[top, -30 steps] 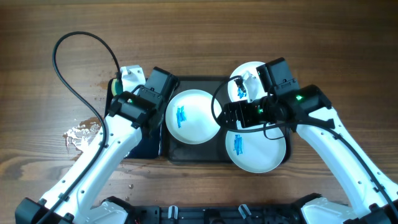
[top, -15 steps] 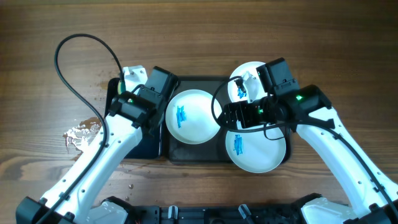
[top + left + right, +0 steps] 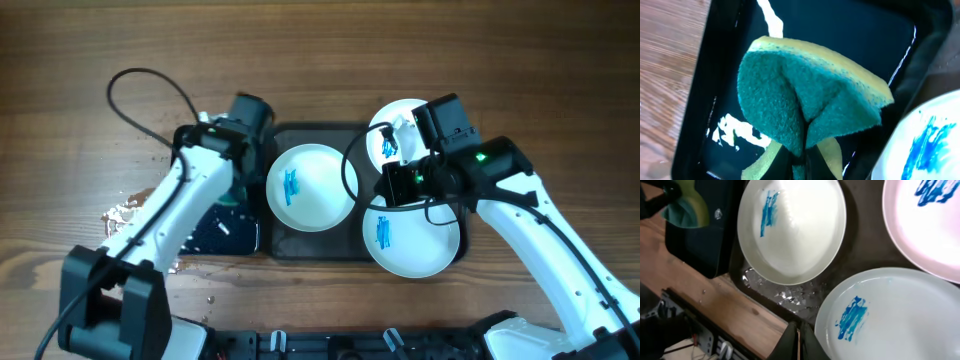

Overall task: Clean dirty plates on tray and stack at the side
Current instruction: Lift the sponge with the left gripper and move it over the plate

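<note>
Three white plates with blue smears lie on the dark grey tray (image 3: 320, 247): one in the middle (image 3: 310, 187), one at the front right (image 3: 412, 240), and one at the back right (image 3: 395, 128) partly under my right arm. My left gripper (image 3: 802, 161) is shut on a green and yellow sponge (image 3: 805, 102), which hangs folded over the small glossy black tray (image 3: 855, 30), just left of the middle plate (image 3: 925, 145). My right gripper (image 3: 797, 341) is shut on nothing, above the gap between the three plates.
The small black tray (image 3: 225, 235) lies against the grey tray's left side. Water drops (image 3: 790, 292) sit on the grey tray between the plates. A shiny wet patch (image 3: 130, 215) marks the wood at the left. A black cable (image 3: 150, 85) loops behind my left arm.
My left arm has moved down, carrying the sponge over the black tray. My right gripper's jaws have gone from open to shut; the plates have not moved.
</note>
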